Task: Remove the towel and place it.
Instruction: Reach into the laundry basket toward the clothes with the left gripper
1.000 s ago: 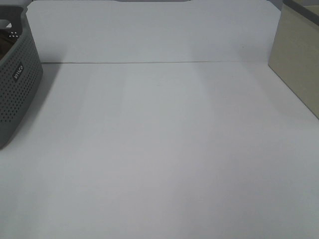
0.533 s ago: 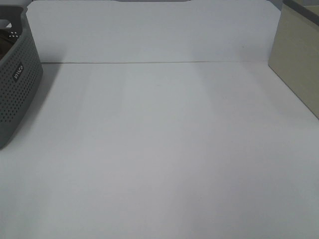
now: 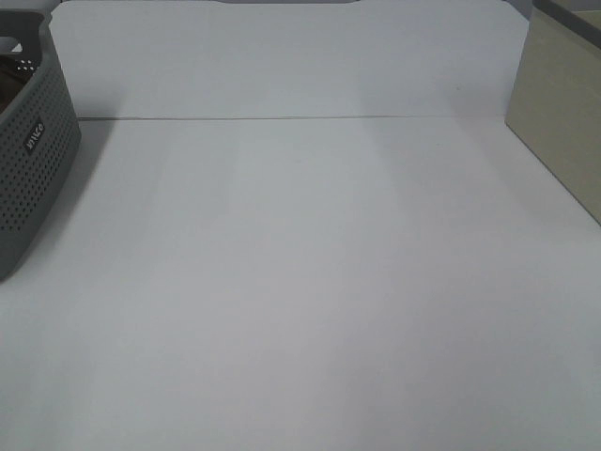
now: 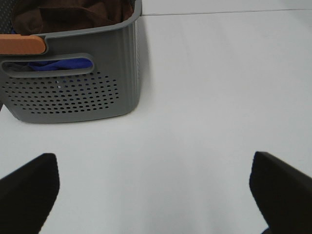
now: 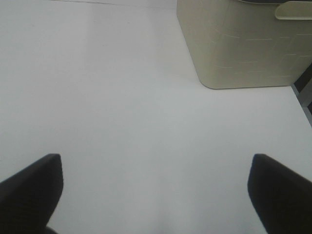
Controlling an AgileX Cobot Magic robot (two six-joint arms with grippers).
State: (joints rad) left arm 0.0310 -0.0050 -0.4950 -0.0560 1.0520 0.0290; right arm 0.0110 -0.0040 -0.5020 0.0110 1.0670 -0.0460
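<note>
The dark brown towel (image 4: 73,12) lies bunched inside the grey perforated basket (image 4: 73,92), seen in the left wrist view. The basket (image 3: 33,160) also shows at the left edge of the exterior high view, where a dark sliver inside it may be the towel. My left gripper (image 4: 156,187) is open and empty over the white table, a short way in front of the basket. My right gripper (image 5: 156,187) is open and empty over the table, near a beige bin. Neither gripper shows in the exterior high view.
A beige bin (image 5: 243,44) stands at the right side (image 3: 563,122). Something blue (image 4: 63,65) shows through the basket's handle slot, and an orange piece (image 4: 22,45) sits on its rim. A white backboard (image 3: 282,56) closes the table's far edge.
</note>
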